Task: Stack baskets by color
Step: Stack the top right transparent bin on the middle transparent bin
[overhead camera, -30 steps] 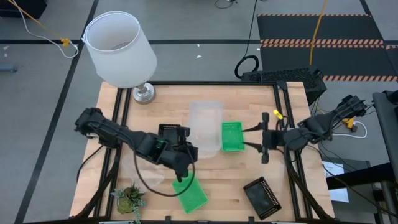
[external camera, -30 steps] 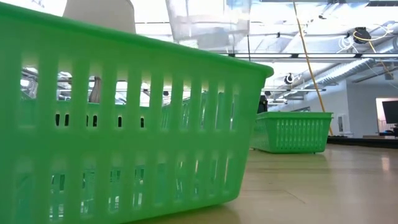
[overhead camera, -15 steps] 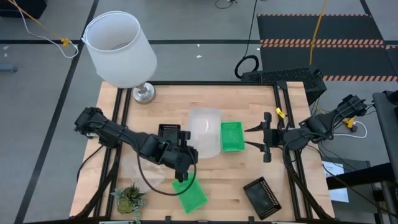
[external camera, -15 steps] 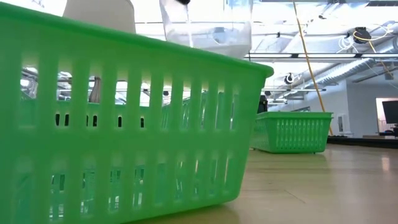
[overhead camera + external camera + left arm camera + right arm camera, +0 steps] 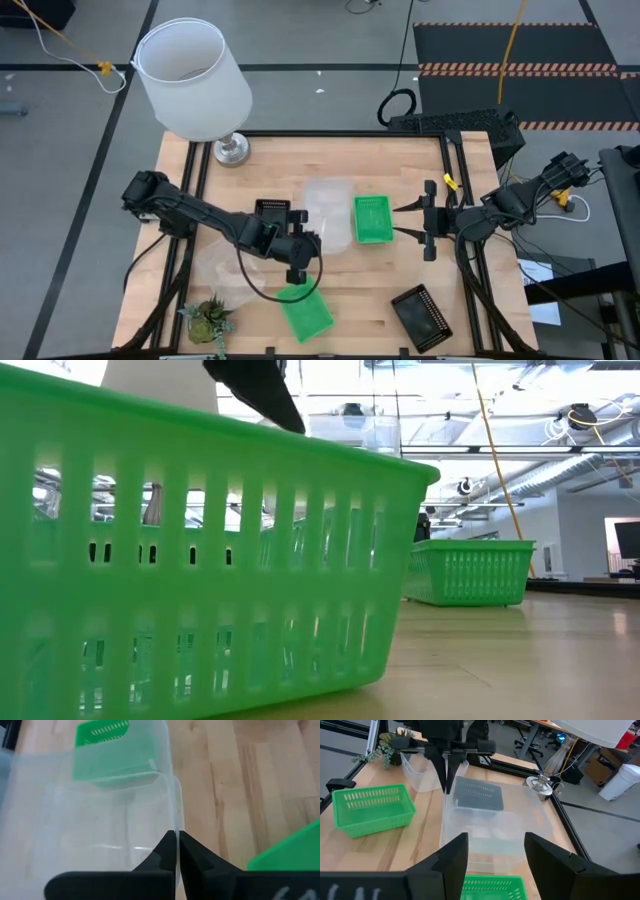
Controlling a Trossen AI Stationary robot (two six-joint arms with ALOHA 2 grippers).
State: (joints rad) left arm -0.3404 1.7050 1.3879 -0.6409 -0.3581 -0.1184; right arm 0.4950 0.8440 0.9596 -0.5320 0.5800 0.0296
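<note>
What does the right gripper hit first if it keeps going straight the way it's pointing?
Probably the clear basket held by the left gripper: the open right gripper points over the green basket in the middle of the table. The clear basket lies beyond. Gripper height is hard to judge.

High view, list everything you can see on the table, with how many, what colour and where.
green baskets: two, bright green; one at centre, one beside the plant
black baskets: two, black; one by the left arm, one in the right arm's near corner
clear baskets: at least two, see-through; one at centre, one under the left arm
lamp: one, white shade, corner
plant: one, green, corner
left tool: shut on the centre clear basket's wall
right tool: open, empty
</note>
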